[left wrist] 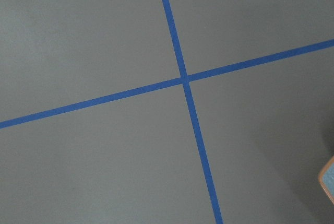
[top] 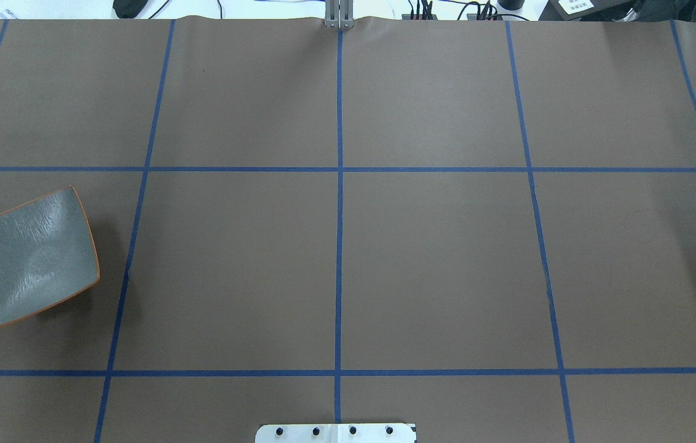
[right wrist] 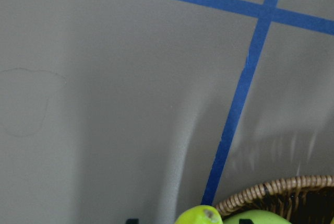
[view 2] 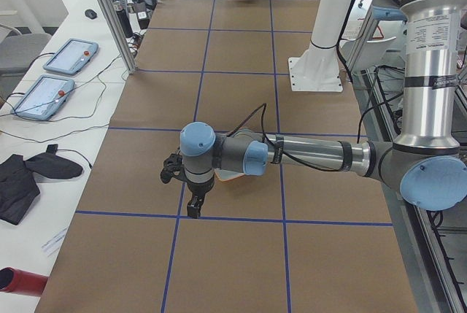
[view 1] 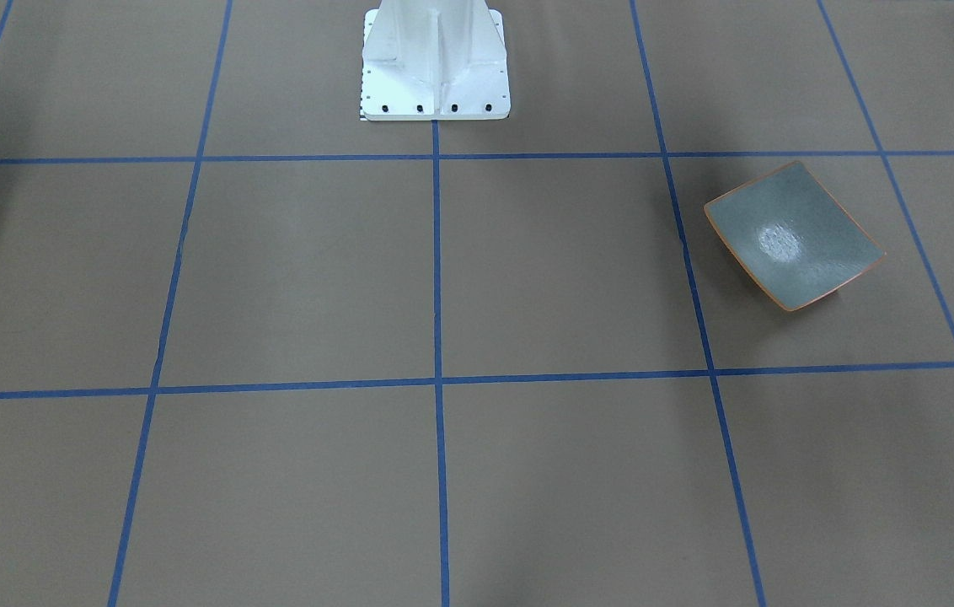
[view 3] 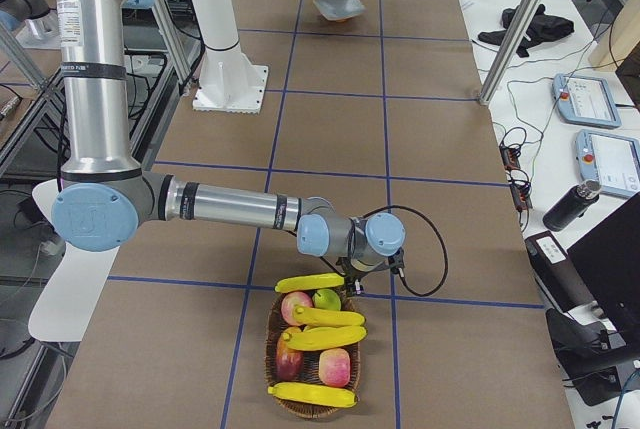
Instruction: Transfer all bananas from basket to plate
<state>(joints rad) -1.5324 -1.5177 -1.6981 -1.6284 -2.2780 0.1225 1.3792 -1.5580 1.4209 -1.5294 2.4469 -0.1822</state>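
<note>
**Layout.** The base (top: 336,432) stands at the table (top: 434,246) edge. All places below are given relative to it.

**Plate.** The plate (top: 31,258) sits on the table to the left of the base and a little forward of it, well apart from it. It lies skewed to the tape (left wrist: 182,80) grid, inside one grid square.

**Basket.** The basket (view 3: 310,349) sits on the table far to the right of the base, outside the overhead view. It holds four bananas (view 3: 325,337):
- one lies across the rim nearest the base;
- two lie side by side over the middle;
- one lies at the rim farthest from the base.

Red apples (view 3: 335,364) and a green apple (view 3: 327,299) lie between and under them.

**Left gripper.** The left arm reaches out low from the base over the plate. The left gripper (view 2: 193,207) points straight down beside the plate, over a tape line. Only the side view shows it, so its opening cannot be told. The left wrist view shows a tape crossing and one plate corner.

**Right gripper.** The right arm reaches out low from the base to the basket. The right gripper (view 3: 352,279) points down at the basket's base-side rim, just beside the rim banana. It is partly open; whether it touches that banana cannot be told. The right wrist view shows the wicker rim and green fruit at the lower edge.
</note>
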